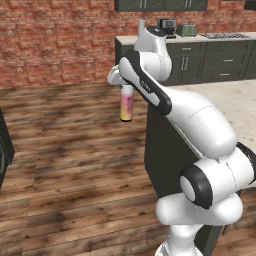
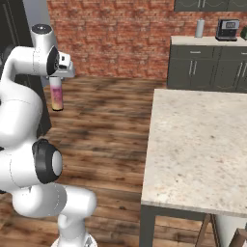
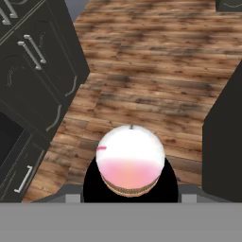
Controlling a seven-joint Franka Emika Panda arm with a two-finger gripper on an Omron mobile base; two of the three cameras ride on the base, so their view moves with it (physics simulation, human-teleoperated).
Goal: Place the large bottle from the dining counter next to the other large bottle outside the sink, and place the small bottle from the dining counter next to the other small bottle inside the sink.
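The large bottle (image 1: 126,104), pink fading to yellow-orange, hangs upright in the air over the wooden floor, off the left side of the dining counter (image 1: 235,102). My gripper (image 1: 125,86) is shut on its top, and the hand hides the cap. In the right base view the large bottle (image 2: 57,94) hangs below the gripper (image 2: 57,77), well left of the beige stone dining counter (image 2: 202,144). In the hand view I look straight down the large bottle (image 3: 130,163), floor planks beneath it. The small bottles, the other large bottle and the sink are out of view.
Dark cabinets (image 1: 200,62) line the brick back wall, carrying a coffee machine (image 2: 227,29) and a toaster (image 1: 188,30). More dark cabinet doors (image 3: 33,80) stand close on the left in the hand view. A wooden stool (image 2: 239,237) shows under the counter's near corner.
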